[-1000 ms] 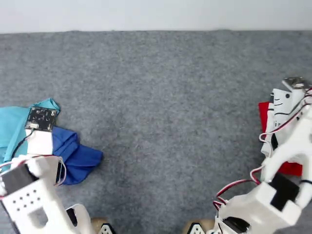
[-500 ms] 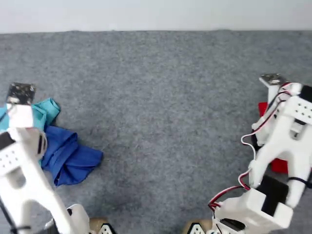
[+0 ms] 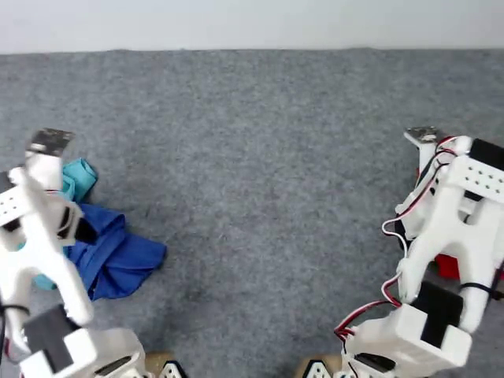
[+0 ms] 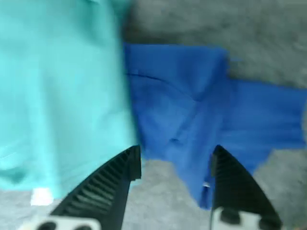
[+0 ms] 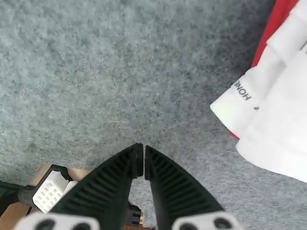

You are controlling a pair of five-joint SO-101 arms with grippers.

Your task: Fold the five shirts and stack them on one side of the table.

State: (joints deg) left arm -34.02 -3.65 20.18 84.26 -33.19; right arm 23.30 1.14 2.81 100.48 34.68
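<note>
A crumpled blue shirt [image 3: 118, 256] lies at the table's left front, partly under a teal shirt [image 3: 79, 175]. In the left wrist view my left gripper [image 4: 176, 152] hangs open above the blue shirt [image 4: 192, 110], close to where it meets the teal shirt [image 4: 57, 96]; nothing is between its fingers. At the right edge a red shirt [image 3: 446, 266] peeks out from under the right arm. In the right wrist view my right gripper [image 5: 144, 149] is shut and empty over bare carpet, beside a folded white shirt [image 5: 273, 115] resting on the red shirt [image 5: 284, 19].
Grey carpet [image 3: 268, 157] covers the table, with wide open room across its middle and back. A pale wall runs along the far edge. The arms' bases [image 3: 315, 368] sit at the front edge.
The left arm has come down a little and reached farther out, uncovering more of the blue shirt. The right arm has shifted slightly left, covering more of the red shirt.
</note>
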